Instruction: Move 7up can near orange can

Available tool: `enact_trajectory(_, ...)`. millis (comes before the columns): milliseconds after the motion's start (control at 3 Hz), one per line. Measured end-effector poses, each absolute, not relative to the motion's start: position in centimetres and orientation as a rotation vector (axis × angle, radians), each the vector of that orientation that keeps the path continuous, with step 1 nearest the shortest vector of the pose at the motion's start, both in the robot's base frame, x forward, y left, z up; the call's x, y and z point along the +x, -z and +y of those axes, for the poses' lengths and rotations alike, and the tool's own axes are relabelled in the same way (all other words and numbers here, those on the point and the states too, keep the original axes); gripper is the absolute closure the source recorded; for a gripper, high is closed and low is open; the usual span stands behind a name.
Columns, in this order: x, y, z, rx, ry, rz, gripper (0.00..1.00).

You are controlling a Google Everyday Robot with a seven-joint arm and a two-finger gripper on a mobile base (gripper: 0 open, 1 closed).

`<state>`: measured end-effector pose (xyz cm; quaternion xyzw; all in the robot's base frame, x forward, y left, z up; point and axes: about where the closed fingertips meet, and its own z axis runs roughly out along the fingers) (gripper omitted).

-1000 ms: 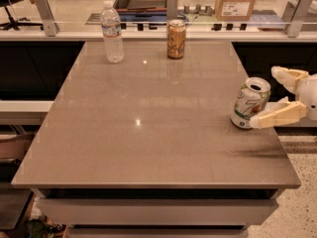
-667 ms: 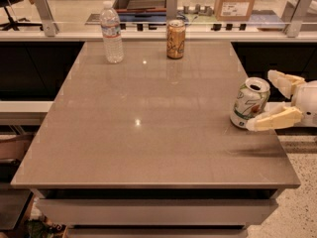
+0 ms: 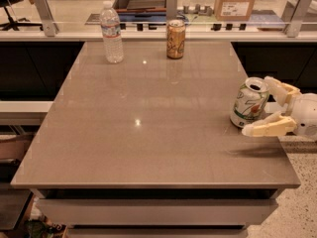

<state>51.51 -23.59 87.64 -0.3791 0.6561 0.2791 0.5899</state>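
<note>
The 7up can [image 3: 248,103], white and green with a silver top, stands upright near the table's right edge. My gripper [image 3: 257,107] reaches in from the right at can height. It is open, with one pale finger [image 3: 280,88] behind the can and the other in front of its base. The can sits between the fingertips, and the fingers are not closed on it. The orange can [image 3: 175,38] stands upright at the far middle of the table, well away from the 7up can.
A clear plastic water bottle [image 3: 112,32] stands at the far left, to the left of the orange can. The grey table [image 3: 143,133] has its right edge just under my gripper. A counter with a cardboard box [image 3: 237,1] lies behind the table.
My gripper has crept slightly left and toward the can, its near finger sitting a bit lower. The 7up can, orange can and bottle have not moved.
</note>
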Motion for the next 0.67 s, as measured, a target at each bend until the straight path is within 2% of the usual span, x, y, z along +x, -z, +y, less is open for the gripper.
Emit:
enact_trajectory(333,51.39,-87.86,-23.33,-0.847,-0.673,1.454,0.0)
enact_trajectory(667,51.45,-87.96,-23.04,-0.853,-0.674,1.452,0.18)
